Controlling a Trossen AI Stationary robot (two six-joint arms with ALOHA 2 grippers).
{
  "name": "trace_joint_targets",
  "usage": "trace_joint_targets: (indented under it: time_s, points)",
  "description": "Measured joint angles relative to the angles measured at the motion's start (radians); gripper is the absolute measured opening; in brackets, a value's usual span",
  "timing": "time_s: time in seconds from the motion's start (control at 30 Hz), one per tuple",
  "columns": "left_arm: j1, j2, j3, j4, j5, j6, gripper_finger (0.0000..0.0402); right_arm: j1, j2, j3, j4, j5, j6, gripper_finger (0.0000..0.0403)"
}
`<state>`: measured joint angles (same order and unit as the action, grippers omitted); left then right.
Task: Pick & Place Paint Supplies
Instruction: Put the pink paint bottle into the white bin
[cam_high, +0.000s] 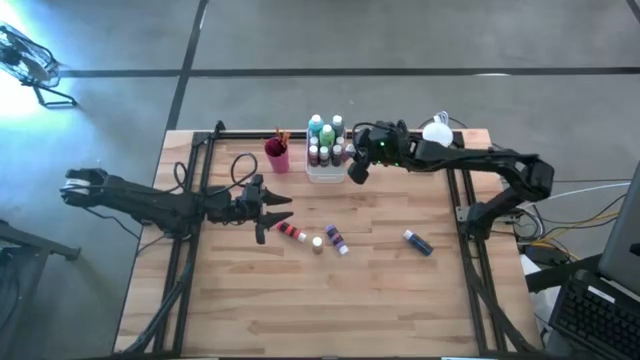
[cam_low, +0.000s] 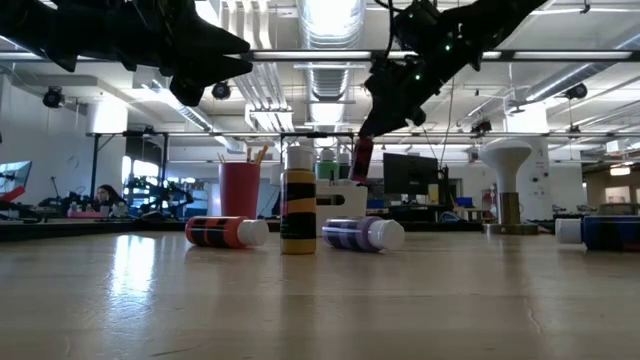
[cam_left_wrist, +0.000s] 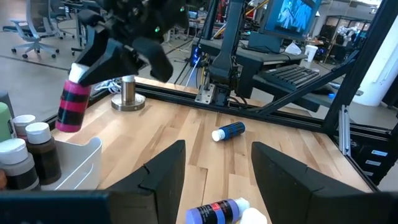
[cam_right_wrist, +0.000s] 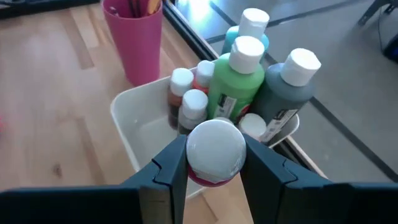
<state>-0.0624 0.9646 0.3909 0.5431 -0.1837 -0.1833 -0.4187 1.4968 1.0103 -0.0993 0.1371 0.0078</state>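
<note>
Right gripper (cam_right_wrist: 214, 163) jaws pinching pink bottle (cam_left_wrist: 73, 106) below its white cap, above tray (cam_right_wrist: 134, 127). Light, stiff, probably slippery plastic; best gripped mid-body. Left gripper (cam_high: 272, 211) jaws spread, empty.

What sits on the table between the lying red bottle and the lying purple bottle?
A small upright bottle stands between the red bottle and purple bottle, in the high view.

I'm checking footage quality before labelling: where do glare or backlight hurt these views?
High view: a bright blue-white flare washes out the floor at upper left. Low view: ceiling lights backlight both arms into silhouettes, and glare streaks the table. Right wrist view: the held bottle's white cap looks soft.
</note>
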Motion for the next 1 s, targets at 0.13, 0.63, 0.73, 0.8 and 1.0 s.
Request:
trace_joint_targets:
  time_s: [0.13, 0.63, 0.73, 0.8, 1.0]
  points:
    - [0.0, 0.0, -0.001, 0.0, 0.0, 0.0, 0.019, -0.003, 0.043, -0.001, 0.023, -0.005, -0.008, 0.011]
    - [0.0, 0.0, -0.001, 0.003, 0.0, 0.0, 0.019, -0.016, 0.176, -0.002, 0.094, -0.01, -0.016, 0.011]
    - [0.0, 0.0, -0.002, 0.003, 0.0, 0.0, 0.019, -0.018, 0.191, -0.002, 0.105, -0.009, -0.017, 0.011]
    - [0.0, 0.0, -0.002, 0.003, 0.0, 0.0, 0.019, -0.02, 0.201, -0.002, 0.11, -0.01, -0.021, 0.011]
    - [0.0, 0.0, -0.002, 0.003, 0.0, 0.0, 0.019, -0.026, 0.22, -0.002, 0.119, -0.011, -0.02, 0.011]
